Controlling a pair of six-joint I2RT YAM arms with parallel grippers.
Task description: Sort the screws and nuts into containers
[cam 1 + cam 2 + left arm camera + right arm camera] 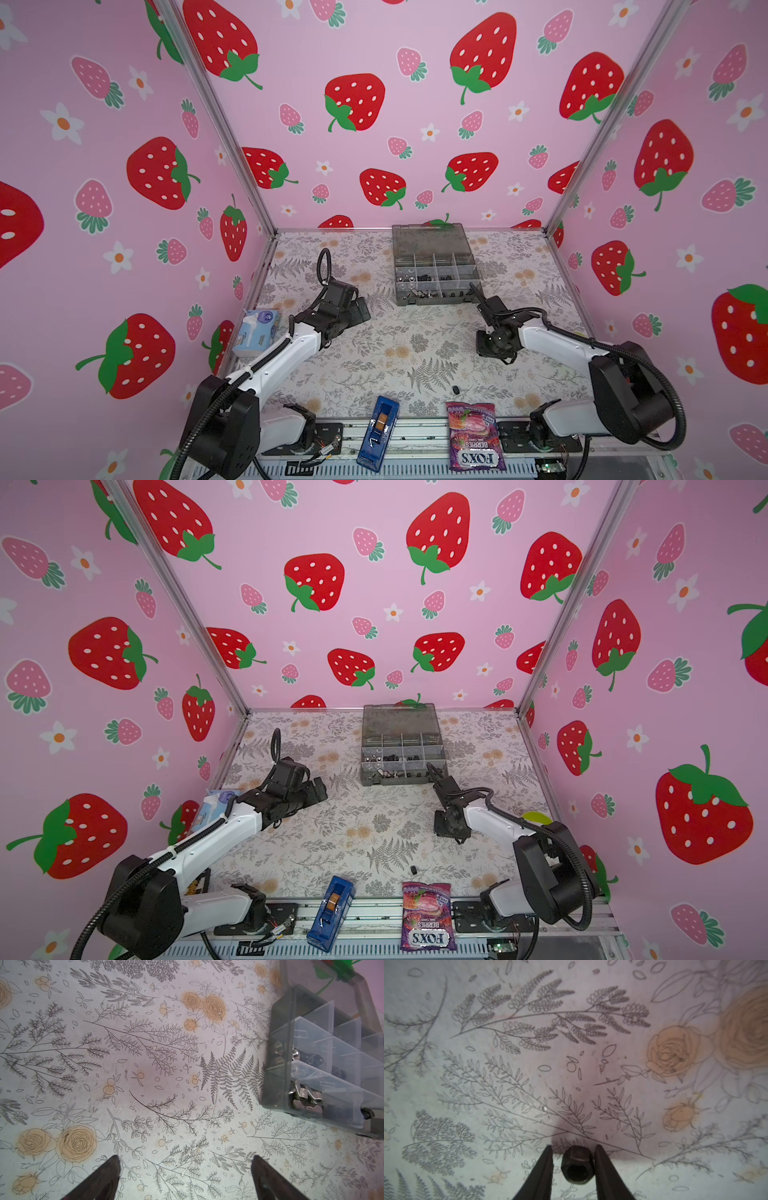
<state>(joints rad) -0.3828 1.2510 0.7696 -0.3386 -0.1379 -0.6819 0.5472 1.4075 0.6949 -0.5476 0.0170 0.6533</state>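
A black hex nut lies on the floral table between the fingers of my right gripper. One finger touches it and a narrow gap shows at the other, so the gripper is open around it. In both top views the right gripper points down in front of the box and hides that nut. The smoky grey organiser box stands at the back with its lid up. Its cells hold silver wing nuts and dark pieces. My left gripper is open and empty, left of the box.
A small black piece lies loose near the table's front. A blue narrow box and a purple candy bag lie at the front edge. A tissue pack sits by the left wall. Pink walls enclose three sides.
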